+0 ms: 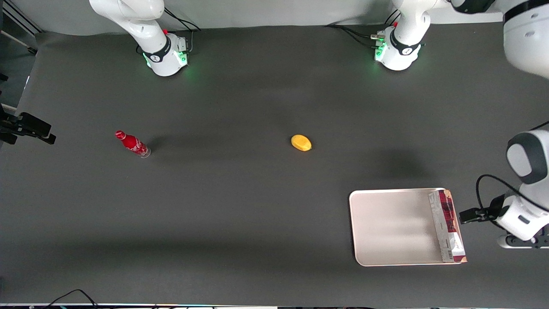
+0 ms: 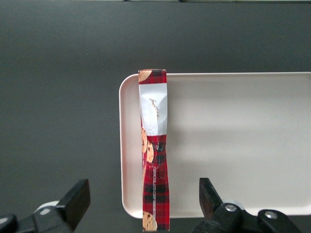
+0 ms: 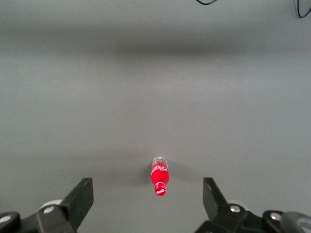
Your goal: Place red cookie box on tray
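Red cookie box (image 1: 447,226) lies on tray (image 1: 392,227); open end effector (image 2: 143,201) above

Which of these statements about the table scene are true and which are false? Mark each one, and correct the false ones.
1. The red cookie box lies on the tray along one short edge. True.
2. The pincer is clamped on the box. False: it is open, apart from the box and just outside the tray's edge.
3. The yellow fruit sits on the tray. False: it lies on the bare table, farther from the front camera.
4. The small red bottle is toward the parked arm's end of the table. True.
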